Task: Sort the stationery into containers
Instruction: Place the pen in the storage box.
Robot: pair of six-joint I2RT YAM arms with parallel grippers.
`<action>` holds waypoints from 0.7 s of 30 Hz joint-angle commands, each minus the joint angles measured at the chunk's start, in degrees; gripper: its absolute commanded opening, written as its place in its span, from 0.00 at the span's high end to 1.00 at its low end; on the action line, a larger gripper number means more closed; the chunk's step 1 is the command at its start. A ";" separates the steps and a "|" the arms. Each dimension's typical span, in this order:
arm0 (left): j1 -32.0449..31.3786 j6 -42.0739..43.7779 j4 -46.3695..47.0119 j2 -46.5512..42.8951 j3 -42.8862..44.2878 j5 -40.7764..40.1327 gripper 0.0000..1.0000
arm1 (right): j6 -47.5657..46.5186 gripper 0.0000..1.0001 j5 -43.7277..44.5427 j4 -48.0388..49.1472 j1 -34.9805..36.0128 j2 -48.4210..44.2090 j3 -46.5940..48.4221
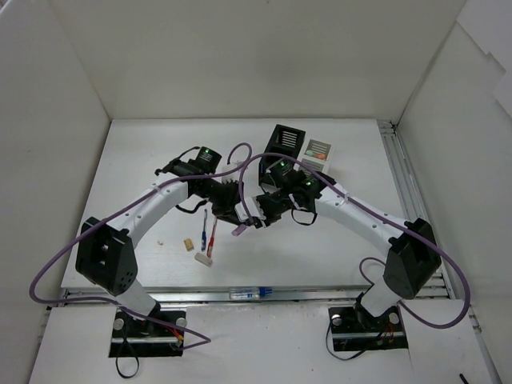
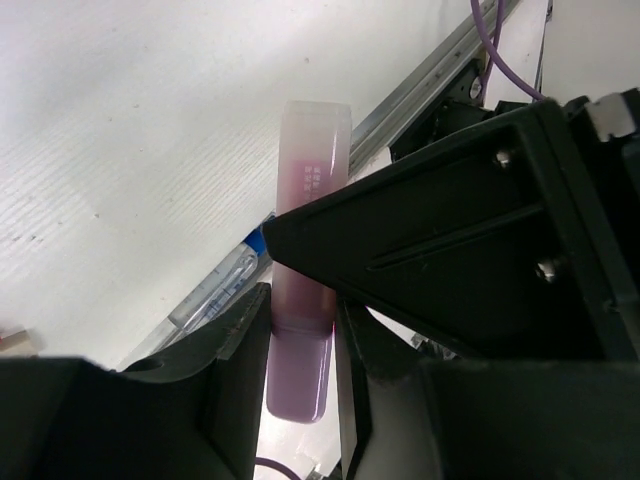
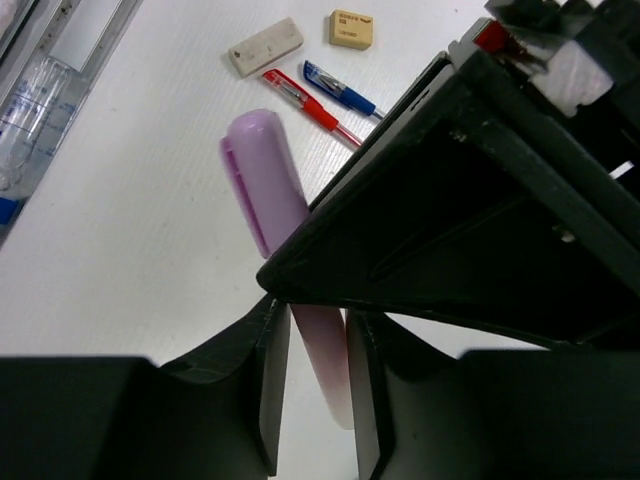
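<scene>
Marker point(image 3: 262, 170) in left pincer point(image 2: 300, 322), right pincer point(image 3: 318, 330); right wrist shows pens point(image 3: 300, 98).

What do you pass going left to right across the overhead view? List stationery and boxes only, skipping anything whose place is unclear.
Tiny white bit → beige eraser → blue pen → red pen → pink marker → black box → white box.
</scene>
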 commanded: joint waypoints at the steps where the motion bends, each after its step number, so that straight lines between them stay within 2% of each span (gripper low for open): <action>1: -0.41 -0.21 3.07 -3.30 3.52 2.45 1.00 | 5.28 0.78 -3.35 10.24 0.61 -0.81 -0.66; 4: -0.41 -0.04 4.03 -4.09 3.26 3.50 1.00 | 7.40 0.85 -2.83 14.46 0.61 -0.99 -2.50; 7: -0.41 0.31 4.30 -5.06 3.43 3.24 1.00 | 7.93 1.00 -2.56 16.66 0.43 -0.81 -2.86; 8: -0.41 0.58 4.39 -5.32 3.52 2.89 0.97 | 8.01 1.00 -2.64 16.93 0.26 -0.81 -2.77; 10: -0.41 0.75 4.48 -6.28 3.70 1.58 0.67 | 8.45 1.00 -2.56 17.45 -0.79 -0.98 -2.51; 11: 0.11 0.84 4.82 -6.90 3.61 1.05 0.40 | 8.63 1.00 -2.73 17.63 -1.06 -1.07 -2.59; 14: 2.75 0.05 6.58 -9.53 3.26 -2.46 0.07 | 10.64 1.00 -4.22 18.33 -3.52 -1.34 -2.33; 15: 3.54 -0.21 7.72 -10.24 3.00 -3.43 0.01 | 10.91 1.00 -4.31 18.42 -3.96 -1.51 -2.42; 18: 7.49 -0.91 10.44 -13.75 2.56 -4.84 0.00 | 12.76 1.00 -3.96 19.30 -5.98 -1.86 -2.68; 21: 10.40 -1.35 11.06 -19.10 2.47 -10.89 0.00 | 17.23 1.00 -3.44 22.80 -8.70 -1.95 -3.20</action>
